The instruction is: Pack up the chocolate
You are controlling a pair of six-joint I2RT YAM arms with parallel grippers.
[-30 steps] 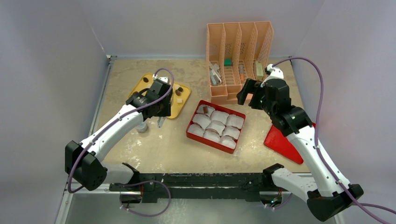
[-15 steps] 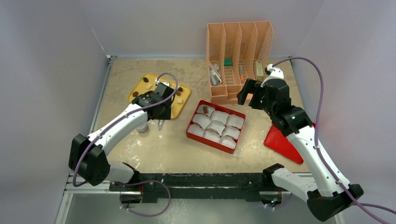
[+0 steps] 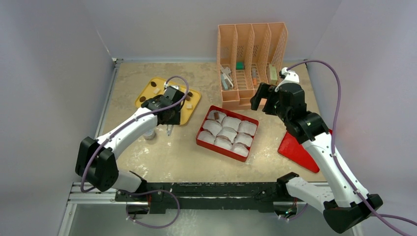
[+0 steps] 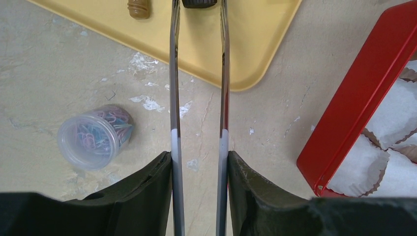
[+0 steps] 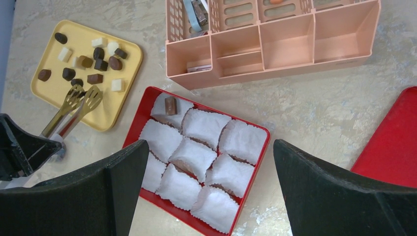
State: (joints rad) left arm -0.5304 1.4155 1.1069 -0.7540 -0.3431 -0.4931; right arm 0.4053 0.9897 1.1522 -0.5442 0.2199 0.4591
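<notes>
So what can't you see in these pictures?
- Left wrist view: the tongs run off the top edge, hiding their tips and most of a dark chocolate.
- Top view: the left arm covers part of the yellow tray.
- Top view: things in the orange rack are too small to name.

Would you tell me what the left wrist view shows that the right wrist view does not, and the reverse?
Only left wrist: the coloured paper clips in their jar. Only right wrist: the organizer, the red lid and a chocolate sitting in one cup. Both: the tray, the tongs, the red box, its cups and pieces on the tray.
</notes>
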